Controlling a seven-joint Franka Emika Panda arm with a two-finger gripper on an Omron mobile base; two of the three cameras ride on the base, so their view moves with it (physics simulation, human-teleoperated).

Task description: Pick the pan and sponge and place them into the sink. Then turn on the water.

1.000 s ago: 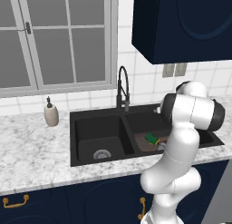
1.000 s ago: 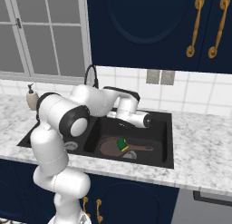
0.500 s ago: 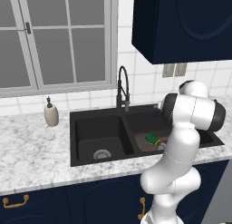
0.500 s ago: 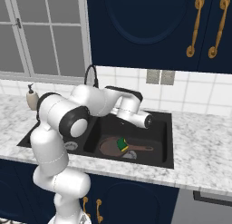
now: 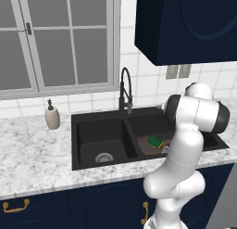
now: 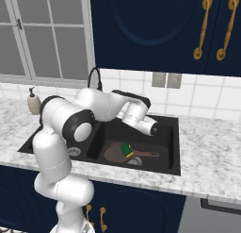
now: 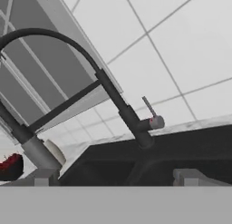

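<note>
Left of frame, the beige soap bottle (image 5: 52, 118) sits untouched. In the centre, the matte black double sink (image 5: 83, 127) already has the round reddish-brown pan (image 6: 114, 152) and green-and-yellow sponge (image 6: 127, 149) in its right basin, so that part looks done. The tall black arched faucet (image 7: 115, 100) looks dry; the gripper (image 6: 156, 128), jaws wide apart and empty, faces it.

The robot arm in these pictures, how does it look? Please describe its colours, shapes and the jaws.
The arm is glossy white, made of thick rounded segments, with dark grey to black bands and caps at the joints. Its lower part is bulbous. The wrist ends in a white cylinder with a dark tip. In the hand view, the jaws show as two small blocky grey tips. No cables or markings are visible.
</note>
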